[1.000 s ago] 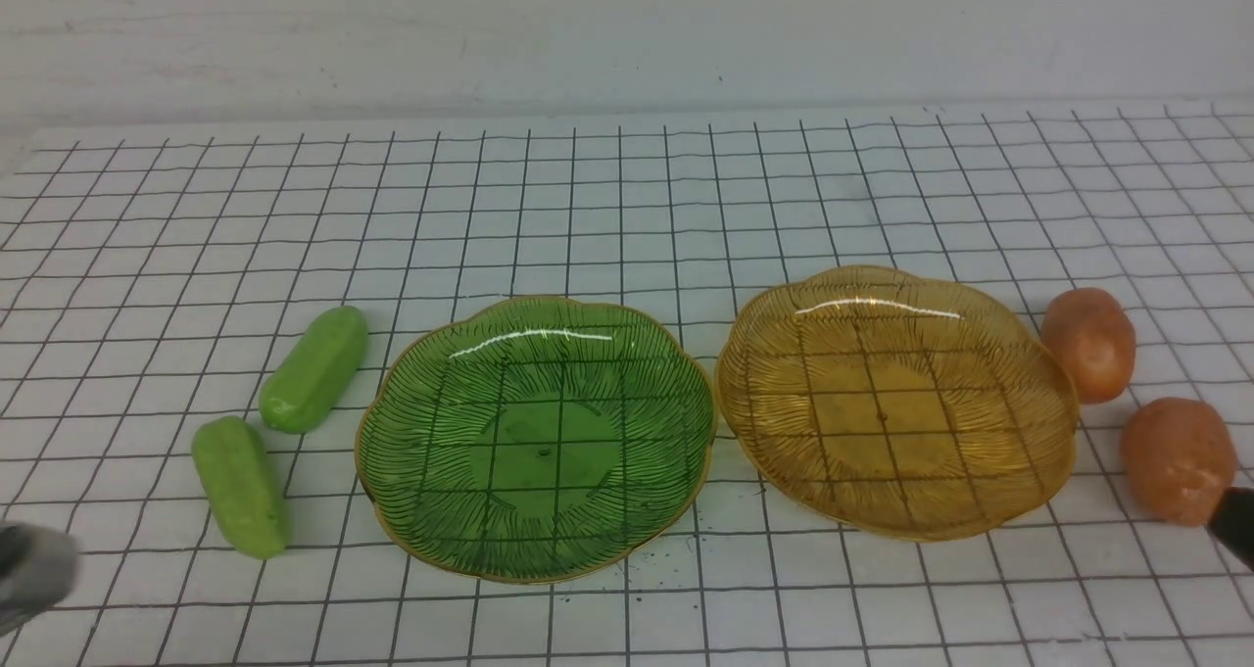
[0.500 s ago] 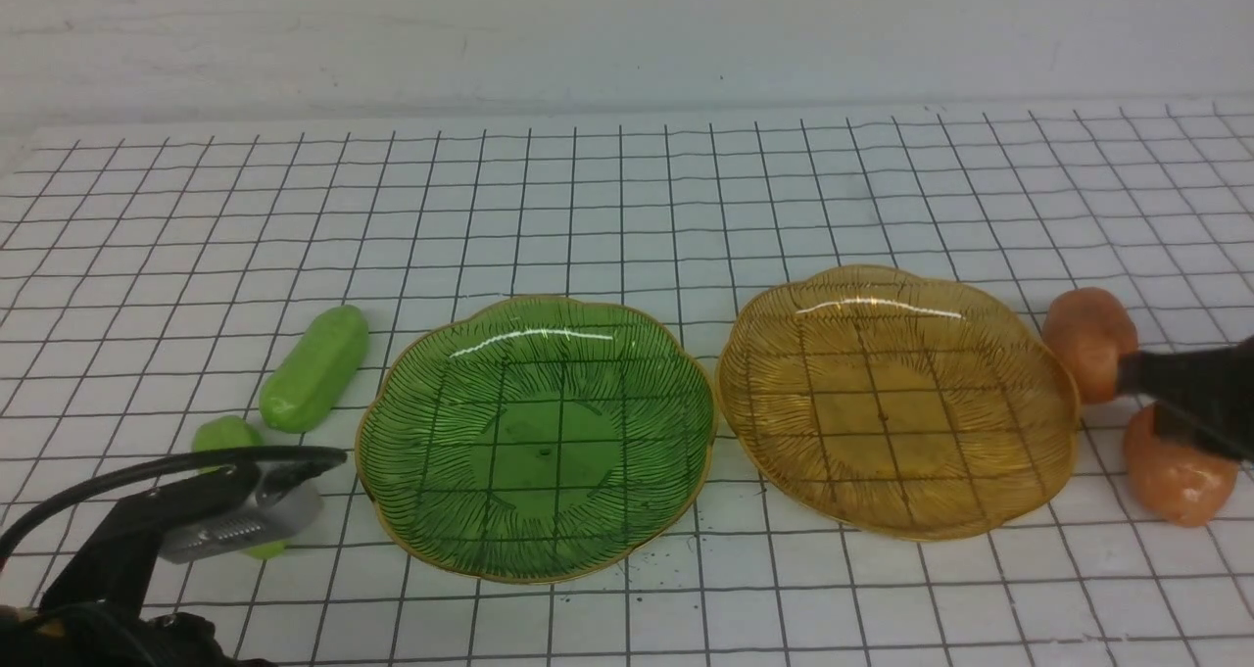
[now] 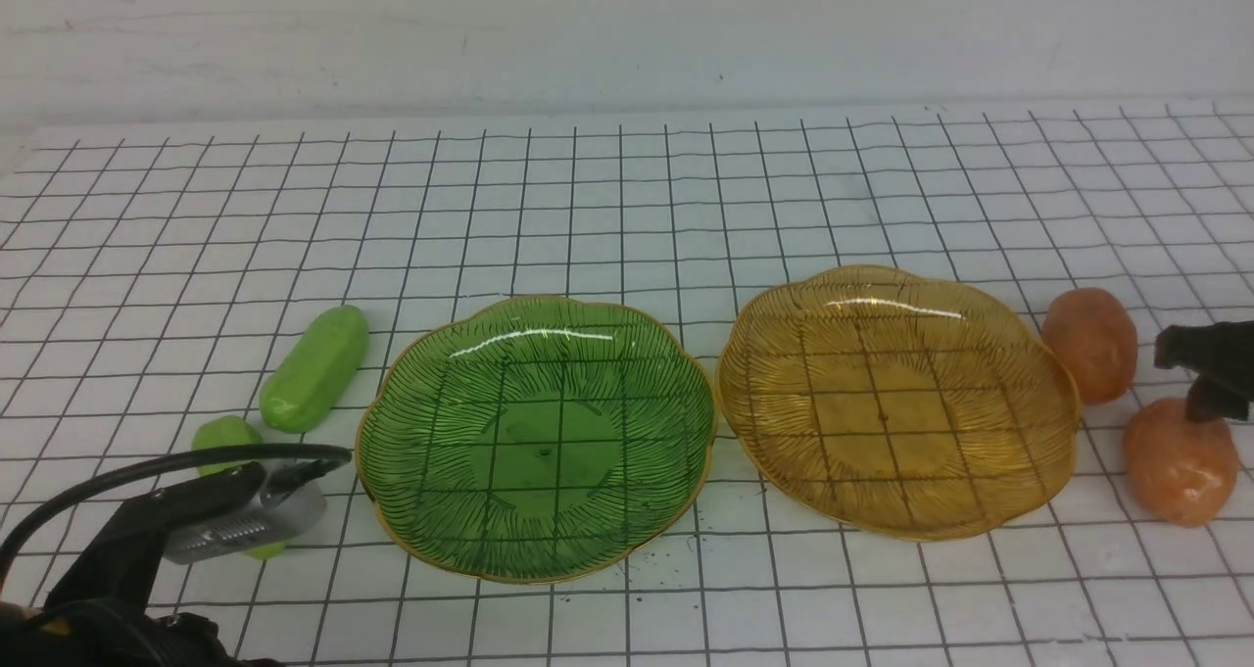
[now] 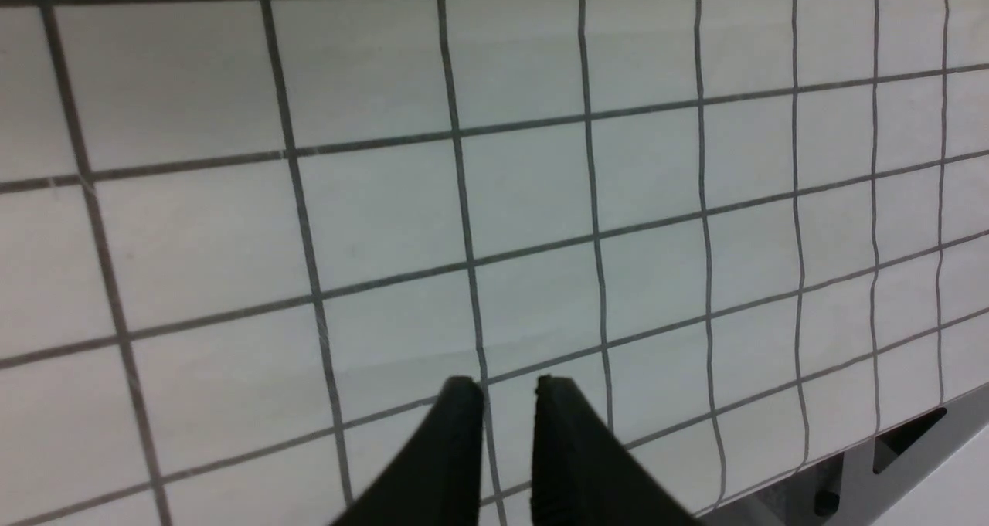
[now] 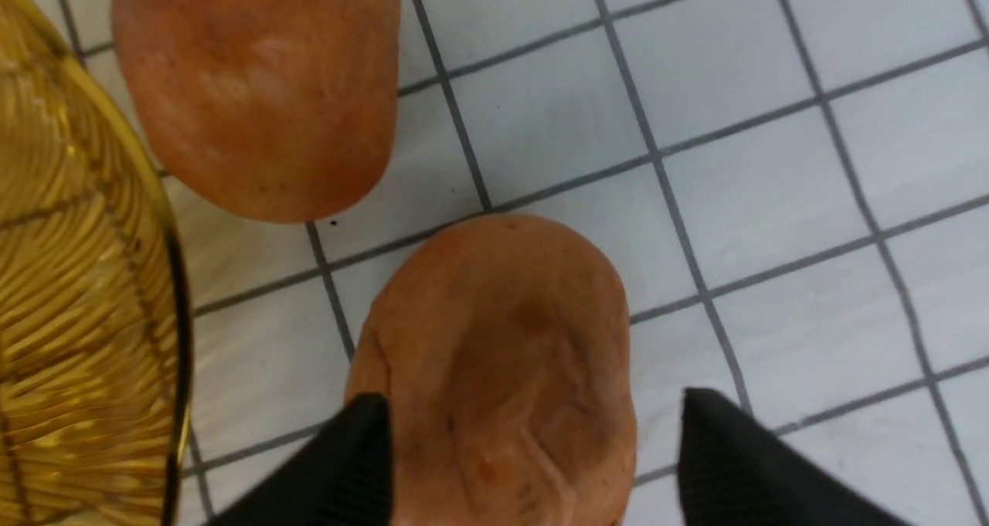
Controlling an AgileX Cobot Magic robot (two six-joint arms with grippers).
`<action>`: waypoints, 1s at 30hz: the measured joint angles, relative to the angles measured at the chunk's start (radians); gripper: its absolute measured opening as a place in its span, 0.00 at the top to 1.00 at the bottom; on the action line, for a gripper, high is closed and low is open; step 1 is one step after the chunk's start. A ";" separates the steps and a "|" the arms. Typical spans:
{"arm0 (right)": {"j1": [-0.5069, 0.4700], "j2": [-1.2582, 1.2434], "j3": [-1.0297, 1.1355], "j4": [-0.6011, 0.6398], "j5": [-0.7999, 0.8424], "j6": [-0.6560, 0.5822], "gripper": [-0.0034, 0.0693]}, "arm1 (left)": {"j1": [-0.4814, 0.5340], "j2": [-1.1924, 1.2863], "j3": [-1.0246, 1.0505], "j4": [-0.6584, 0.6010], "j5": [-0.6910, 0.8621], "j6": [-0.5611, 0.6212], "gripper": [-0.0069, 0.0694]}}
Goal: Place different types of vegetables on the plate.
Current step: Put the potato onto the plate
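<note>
A green plate (image 3: 534,540) and an amber plate (image 3: 896,510) lie side by side on the gridded table. Two light-green cucumber pieces lie left of the green plate: the far one (image 3: 315,368) is in full view, the near one (image 3: 223,434) is mostly hidden behind my left gripper (image 3: 318,476). In the left wrist view that gripper (image 4: 506,387) has a narrow gap with only bare table between the fingers. Two orange potatoes lie right of the amber plate, far (image 3: 1089,342) and near (image 3: 1179,459). My right gripper (image 5: 533,418) is open, straddling the near potato (image 5: 502,356).
The far potato (image 5: 255,86) lies close to the amber plate's rim (image 5: 166,225). The table's edge (image 4: 834,445), with grey metal framing beyond it, shows in the left wrist view. A pale wall (image 3: 627,30) rises behind the table.
My left arm came in from the lower left and now covers the near cucumber; its jaws have parted slightly. My right gripper came in over the potatoes and opened wide.
</note>
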State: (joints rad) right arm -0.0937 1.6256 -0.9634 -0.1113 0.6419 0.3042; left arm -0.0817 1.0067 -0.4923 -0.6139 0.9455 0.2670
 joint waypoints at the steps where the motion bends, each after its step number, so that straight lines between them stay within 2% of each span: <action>1: 0.000 0.014 -0.001 0.000 -0.005 0.000 0.27 | 0.000 0.000 0.000 0.000 0.000 0.000 0.79; 4: 0.000 0.048 -0.006 0.005 -0.028 0.003 0.18 | 0.000 0.000 0.000 0.000 -0.002 0.001 0.78; 7: 0.001 0.089 -0.009 0.004 -0.044 0.003 0.15 | 0.000 0.000 0.000 0.000 -0.008 0.001 0.78; 12: 0.001 0.134 -0.009 -0.003 -0.042 0.003 0.16 | 0.000 0.000 0.000 0.000 -0.018 0.001 0.78; 14: 0.001 0.139 -0.011 -0.004 -0.039 -0.001 0.20 | 0.000 0.000 0.000 0.000 -0.021 0.003 0.78; 23: 0.001 0.090 -0.222 -0.003 0.285 -0.074 0.22 | 0.000 0.000 0.000 0.000 -0.027 0.000 0.77; 24: 0.001 0.071 -0.280 0.028 0.348 -0.078 0.22 | 0.000 0.000 0.000 0.000 -0.027 -0.003 0.77; 27: 0.005 0.049 -0.339 0.111 0.395 -0.103 0.22 | 0.000 0.000 0.000 0.000 -0.037 -0.004 0.77; 30: 0.045 0.042 -0.358 0.260 0.392 -0.211 0.22 | 0.000 0.000 0.000 0.000 -0.066 -0.004 0.77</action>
State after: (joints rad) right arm -0.0489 1.6676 -1.3211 0.1490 1.0339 0.0935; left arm -0.0817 1.0067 -0.4923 -0.6139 0.8792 0.2633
